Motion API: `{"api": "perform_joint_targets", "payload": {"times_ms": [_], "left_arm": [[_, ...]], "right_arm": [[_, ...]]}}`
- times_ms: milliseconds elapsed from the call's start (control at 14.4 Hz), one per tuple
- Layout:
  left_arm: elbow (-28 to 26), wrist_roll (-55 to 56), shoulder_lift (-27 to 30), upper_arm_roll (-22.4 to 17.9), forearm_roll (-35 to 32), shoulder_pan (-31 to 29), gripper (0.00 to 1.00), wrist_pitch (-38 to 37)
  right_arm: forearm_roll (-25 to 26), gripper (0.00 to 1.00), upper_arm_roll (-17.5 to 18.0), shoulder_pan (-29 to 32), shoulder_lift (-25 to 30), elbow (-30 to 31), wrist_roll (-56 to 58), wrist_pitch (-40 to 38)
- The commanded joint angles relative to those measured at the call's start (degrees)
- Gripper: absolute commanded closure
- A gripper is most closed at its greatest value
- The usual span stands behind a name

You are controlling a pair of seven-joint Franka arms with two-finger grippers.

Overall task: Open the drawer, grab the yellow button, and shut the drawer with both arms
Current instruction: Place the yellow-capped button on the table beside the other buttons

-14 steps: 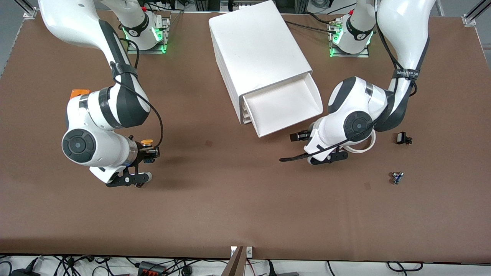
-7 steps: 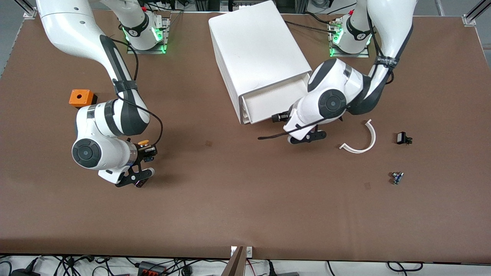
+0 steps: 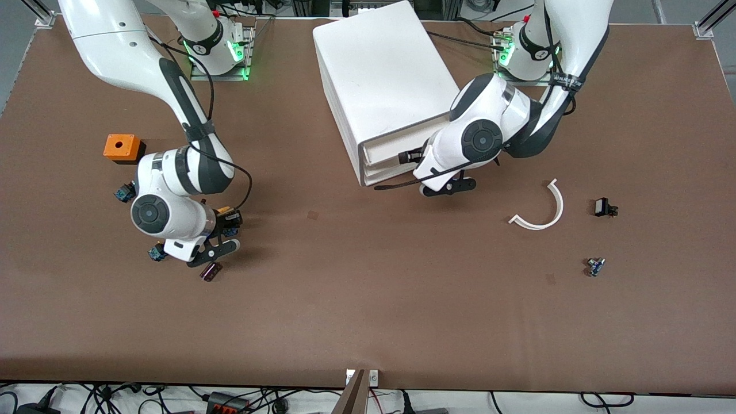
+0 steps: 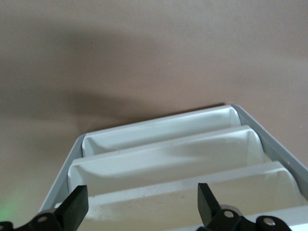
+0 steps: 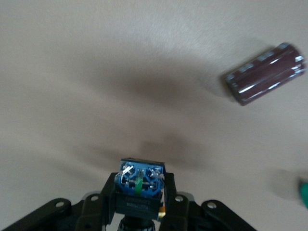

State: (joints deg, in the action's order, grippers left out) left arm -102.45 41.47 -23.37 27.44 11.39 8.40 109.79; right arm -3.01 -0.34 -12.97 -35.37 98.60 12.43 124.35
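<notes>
1. At the right arm's end of the table sits an orange box [image 3: 122, 147], and it plays no part here.
2. Just nearer the front camera than that box, the right gripper [image 3: 223, 225] hangs low over bare table. Its fingers are clamped on the button [image 5: 141, 181]. In the right wrist view the blue underside with its metal contacts faces the camera, and in the front view the orange-yellow cap [image 3: 224, 210] peeks out on top. So the button is out of the cabinet and in hand.
3. A dark cylinder [image 3: 210, 271] lies on the table just beside that gripper, a little nearer the front camera and clear of the fingers.
4. Mid-table stands the white cabinet [image 3: 379, 69]. Its top drawer [image 3: 384, 147] looks nearly flush with the three below.
5. Here is the relation that counts. The left gripper [image 3: 410, 156] is right in front of the drawer, with its fingers [image 4: 78, 204] spread wide and holding nothing. The drawer's long front edge runs across that opening. The cabinet's depth lies straight ahead of the hand, toward the robots' bases.
6. I judge the left arm far the nearer for the closing push. Any travel left is along that depth line.
7. I cannot tell whether the fingers are touching the drawer front.
</notes>
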Motion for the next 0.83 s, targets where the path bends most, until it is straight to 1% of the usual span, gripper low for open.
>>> {"api": "perform_joint_targets", "payload": {"times_ms": [0, 348, 417, 487, 557, 626, 696, 765], "left_arm": [[-2.7, -0.3, 2.5, 4.4, 1.3, -3.9, 0.00, -1.5], [-2.9, -0.8, 2.5, 5.6, 1.2, -4.3, 0.00, -1.8], [-2.8, -0.7, 2.5, 5.8, 1.2, -4.3, 0.00, -1.8], [-2.9, -0.9, 2.5, 5.8, 1.2, -4.4, 0.00, -1.8], [-2.8, -1.1, 2.4, 5.7, 1.2, -4.4, 0.00, -1.8], [-2.5, -1.2, 2.4, 5.6, 1.1, -4.4, 0.00, -1.8], [-2.2, -1.4, 2.5, 5.3, 0.2, -5.1, 0.00, -1.8], [-0.7, -2.3, 2.5, 5.2, -0.6, -7.1, 0.00, -1.8]], "right_arm": [[-0.6, 1.00, 0.5, -0.9, 2.5, 3.9, 0.6, 2.4], [-0.6, 0.99, 0.5, -2.0, 1.0, 4.0, 0.3, 3.0], [-0.6, 0.95, 0.4, -2.2, 0.8, 4.0, -1.4, 3.4], [-0.6, 0.87, 0.4, -2.2, 0.8, 3.6, -3.3, 3.4], [-0.6, 0.60, 0.4, -2.3, 1.0, 3.1, -4.2, 3.1], [-0.5, 0.16, 0.4, -2.2, 1.2, 2.0, -5.1, 2.9], [-0.5, 0.00, 0.3, -2.0, 1.4, 0.6, -4.8, 2.4], [-0.5, 0.00, 0.2, -1.9, 1.7, -1.2, -5.0, 0.3]]}}
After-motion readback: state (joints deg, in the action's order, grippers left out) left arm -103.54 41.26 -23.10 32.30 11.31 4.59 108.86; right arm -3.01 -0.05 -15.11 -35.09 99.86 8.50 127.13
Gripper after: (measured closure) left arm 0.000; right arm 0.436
